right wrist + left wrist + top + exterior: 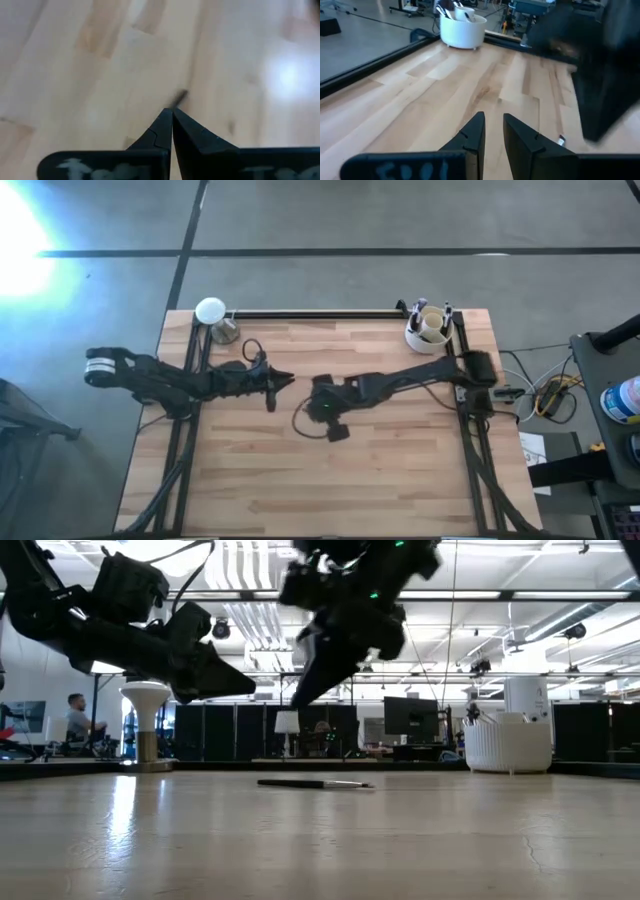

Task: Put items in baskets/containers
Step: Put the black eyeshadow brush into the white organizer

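One brush [314,783] is seen lying flat at centre frame in the low view, on the table [400,470]. It is judged light, stiff and thin; a pinch at mid-handle is advised. One cup [430,328], upper right, holds several brushes. The right gripper [172,116] is pressed together, empty; the left gripper [493,122] stands slightly parted, empty.
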Action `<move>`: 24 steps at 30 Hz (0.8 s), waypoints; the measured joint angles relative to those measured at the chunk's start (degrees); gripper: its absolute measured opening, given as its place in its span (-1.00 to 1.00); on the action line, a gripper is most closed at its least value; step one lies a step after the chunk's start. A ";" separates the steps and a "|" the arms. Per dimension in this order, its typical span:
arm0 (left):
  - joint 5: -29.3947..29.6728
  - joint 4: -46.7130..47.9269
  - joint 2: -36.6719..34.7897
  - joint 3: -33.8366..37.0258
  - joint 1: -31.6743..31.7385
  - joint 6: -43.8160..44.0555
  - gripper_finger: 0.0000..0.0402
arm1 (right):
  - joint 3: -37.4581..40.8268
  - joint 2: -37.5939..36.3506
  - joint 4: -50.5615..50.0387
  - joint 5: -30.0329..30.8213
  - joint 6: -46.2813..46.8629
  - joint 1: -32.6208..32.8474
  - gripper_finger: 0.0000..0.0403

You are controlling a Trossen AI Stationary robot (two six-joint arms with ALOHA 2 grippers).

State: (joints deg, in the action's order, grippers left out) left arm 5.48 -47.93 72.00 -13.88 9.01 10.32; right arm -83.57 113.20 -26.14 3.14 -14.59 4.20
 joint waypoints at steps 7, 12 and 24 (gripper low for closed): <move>-0.11 0.61 1.76 -0.69 -4.73 -2.98 -0.70 | 18.56 -14.51 18.78 9.30 1.35 1.95 -0.96; -0.16 4.99 7.07 -5.62 -7.36 -3.29 -0.80 | 31.20 -23.96 31.72 8.39 -0.25 1.01 -0.96; -5.40 33.83 21.40 -25.73 -12.18 -5.92 -0.82 | 44.93 -41.31 42.01 8.15 2.58 0.81 -0.96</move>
State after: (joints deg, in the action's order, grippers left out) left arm 0.07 -14.10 93.41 -39.61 -3.17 4.40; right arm -38.65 71.89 15.86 11.29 -12.01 5.02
